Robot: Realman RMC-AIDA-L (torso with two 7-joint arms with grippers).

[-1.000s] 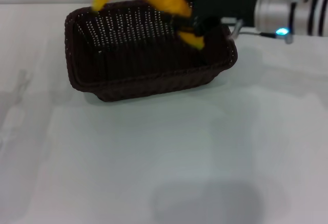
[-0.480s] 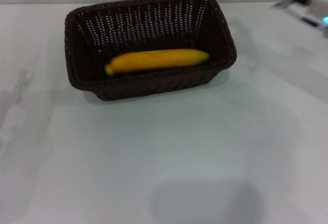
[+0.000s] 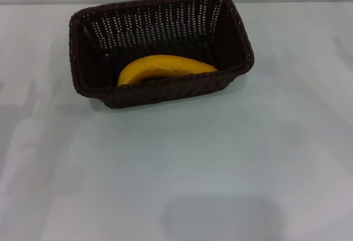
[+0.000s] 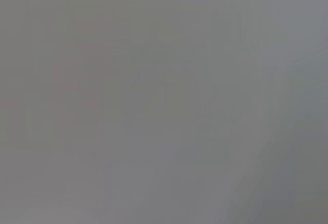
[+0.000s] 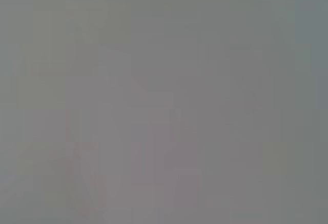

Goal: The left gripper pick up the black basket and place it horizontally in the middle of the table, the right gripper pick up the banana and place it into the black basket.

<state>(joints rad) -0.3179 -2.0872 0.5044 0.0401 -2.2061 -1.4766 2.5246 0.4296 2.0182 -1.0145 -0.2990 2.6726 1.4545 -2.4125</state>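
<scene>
Head view showed the black basket (image 3: pixel 160 48) sitting long side across on the table (image 3: pixel 182 164), toward the far middle, flat on its base. The banana (image 3: pixel 164 68) lay inside it along the near wall, curve up, its left end near the left wall and its right end tucked against the near rim. Nothing touched it. No part of it stuck out over the rim.

Neither arm appeared in the head view. The left gripper and the right gripper were both out of sight, and the 2 wrist views gave only a flat grey blur with no fingers, so whether either tool was apart, together or clamped on anything could not be told. Nothing was visibly held.

Judgement: both placements looked done, basket horizontal and banana in it, so the step in hand was most likely the retreat to park. To do that well: keep both arms high and wide of the basket so no link clips the rim and skews it off horizontal; pull each arm back on its own side, not across the basket; no sweep low over the tabletop. The banana lay curve up and could rock if the basket got bumped, so no contact. If a check pass is run, confirm the basket sits square and centred before stopping.
</scene>
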